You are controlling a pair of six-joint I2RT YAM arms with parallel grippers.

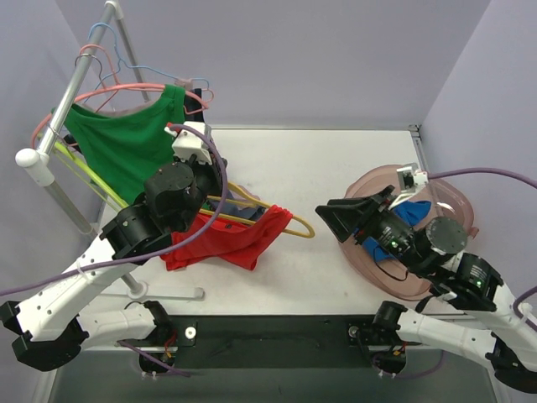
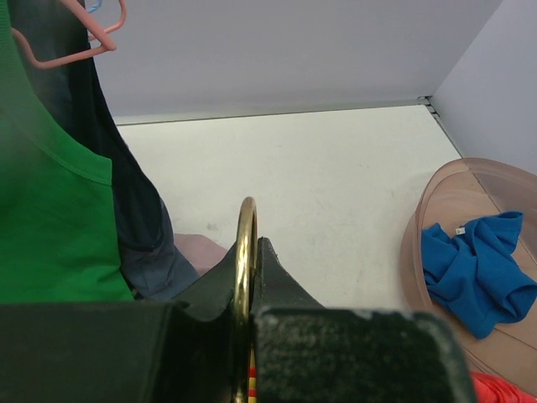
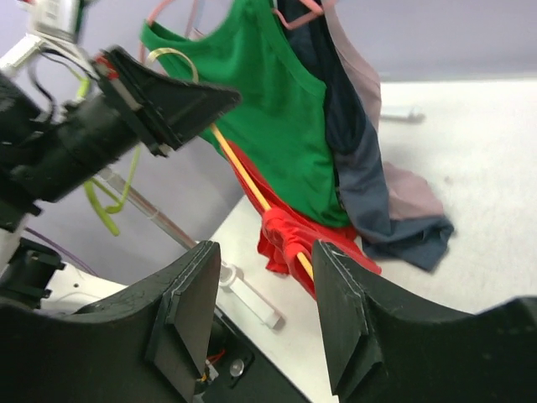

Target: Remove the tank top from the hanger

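Note:
A red tank top [image 1: 226, 239] is bunched on a yellow wire hanger [image 1: 285, 220] and hangs in the air above the white table left of centre. My left gripper [image 1: 210, 180] is shut on the hanger's hook [image 2: 246, 227], holding it up above the table; the left wrist view shows the wire pinched between the jaws [image 2: 250, 243]. My right gripper [image 1: 330, 222] stands open just right of the hanger's end and holds nothing. Through its spread jaws [image 3: 264, 252] the right wrist view shows the red tank top [image 3: 289, 231] and the hanger's arm [image 3: 243, 172] a short way off.
A clothes rack [image 1: 67, 109] stands at the far left with a green tank top [image 1: 126, 143] on a pink hanger, and dark blue and pinkish garments [image 3: 369, 168] beside it. A translucent pink basin [image 1: 457, 206] at the right holds a blue cloth [image 1: 415, 210].

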